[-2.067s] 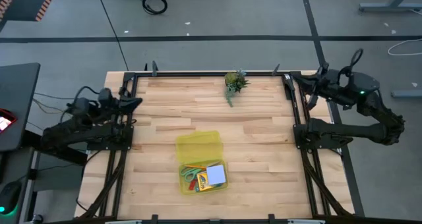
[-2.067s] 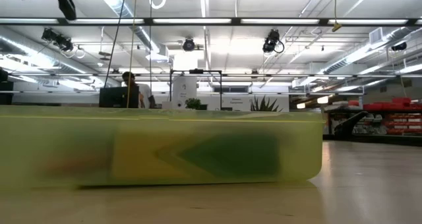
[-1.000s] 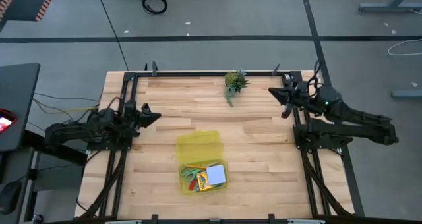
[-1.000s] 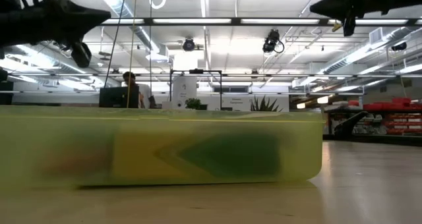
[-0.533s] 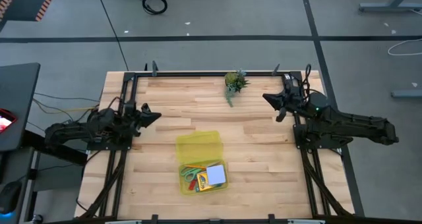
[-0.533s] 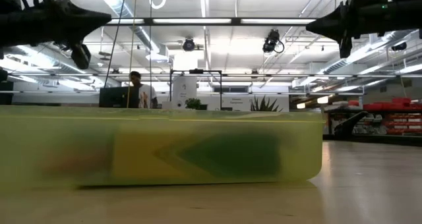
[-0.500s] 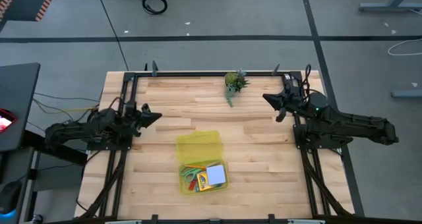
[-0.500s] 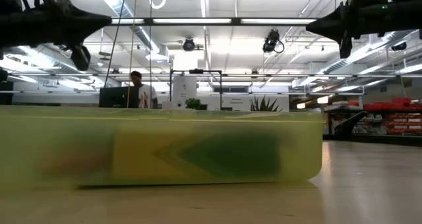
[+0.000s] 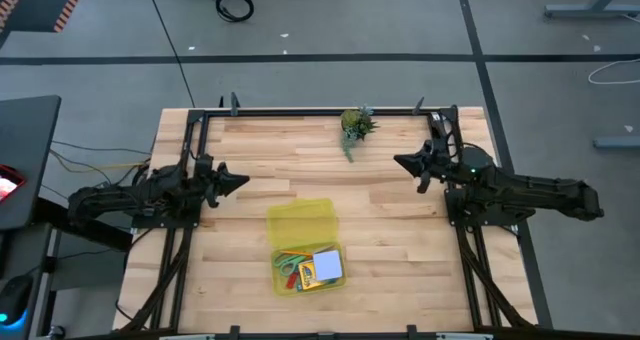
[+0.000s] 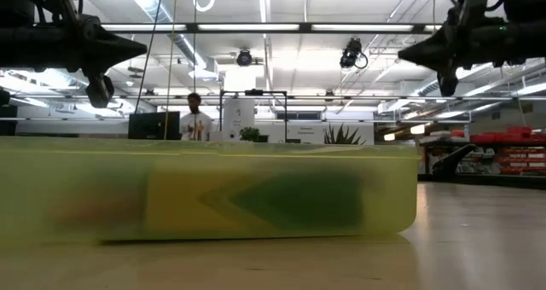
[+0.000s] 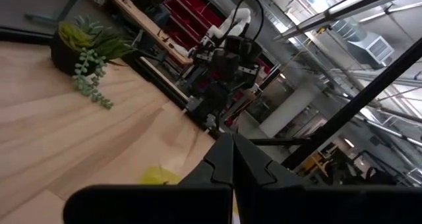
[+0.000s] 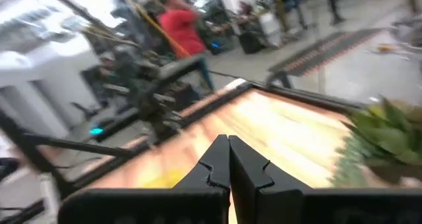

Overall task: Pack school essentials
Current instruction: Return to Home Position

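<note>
on the light wooden tabletop (image 9: pixel 250 150), midway between the two arms and toward the edge opposite the plant: a translucent yellow rectangular case (image 9: pixel 300 223), lid thrown open and lying flat beside its tray. inside the tray, packed close together: green-handled scissors (image 9: pixel 286 268) along one side, a yellow-green crayon box (image 9: pixel 308 274) in the middle, a pale blue square note pad (image 9: pixel 328 264) on the other side, thin orange pencils (image 9: pixel 296 255) along the hinge side. left pincer (image 9: pixel 243 179) at the left side of the tabletop, raised clear of the wood, fingers pressed together on nothing, aimed inward. right pincer (image 9: pixel 401 162) at the right side, likewise raised, fingers pressed together and empty, aimed toward the left arm. both well apart from the case. small green potted plant (image 9: pixel 354 124) at the far edge, near the right pincer, not touching it. in the low view, the case's yellow wall across the foreground, a person (image 10: pixel 196 119) standing far behind in the room
</note>
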Available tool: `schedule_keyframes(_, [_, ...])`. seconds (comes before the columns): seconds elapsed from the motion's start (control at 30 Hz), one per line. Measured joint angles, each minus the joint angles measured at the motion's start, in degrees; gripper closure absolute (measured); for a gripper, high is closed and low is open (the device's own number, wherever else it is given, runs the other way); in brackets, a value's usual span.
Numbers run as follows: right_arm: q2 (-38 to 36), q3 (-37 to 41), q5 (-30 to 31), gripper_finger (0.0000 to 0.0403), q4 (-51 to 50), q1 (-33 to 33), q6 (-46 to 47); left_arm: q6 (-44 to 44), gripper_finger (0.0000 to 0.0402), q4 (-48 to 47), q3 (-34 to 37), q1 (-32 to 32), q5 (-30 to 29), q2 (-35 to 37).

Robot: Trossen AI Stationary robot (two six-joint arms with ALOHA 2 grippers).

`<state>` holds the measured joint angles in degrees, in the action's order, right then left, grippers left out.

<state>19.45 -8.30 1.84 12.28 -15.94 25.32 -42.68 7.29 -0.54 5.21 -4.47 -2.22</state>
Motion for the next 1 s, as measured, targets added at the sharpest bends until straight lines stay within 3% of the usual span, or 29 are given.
schedule_keyframes(0.4, [-18.13, -0.06, 1.31, 0.0396, -14.30, 0.00, -0.27, -0.63, 0.0398, 0.07, 0.00, 0.00, 0.01, 0.00])
schedule_keyframes(0.53, [-19.32, -0.04, 2.22, 0.0396, -16.19, 0.00, 0.14, -0.64, 0.0399, 0.04, 0.00, 0.02, 0.00, 0.00])
schedule_keyframes(0.7, [-19.37, 1.43, 2.40, 0.0396, -14.66, 0.00, 0.24, -0.65, 0.0396, 0.11, 0.02, 0.02, -0.37, 0.02])
schedule_keyframes(0.87, [-19.35, 7.78, 2.86, 0.0396, -2.88, 0.00, 4.01, -1.06, 0.0398, 0.09, 0.02, 0.02, -0.39, 0.02])
schedule_keyframes(1.0, [-18.98, 7.85, 3.90, 0.0396, -1.44, 1.31, 4.94, -2.11, 0.0396, 0.09, 0.02, 0.00, -0.39, 0.02])
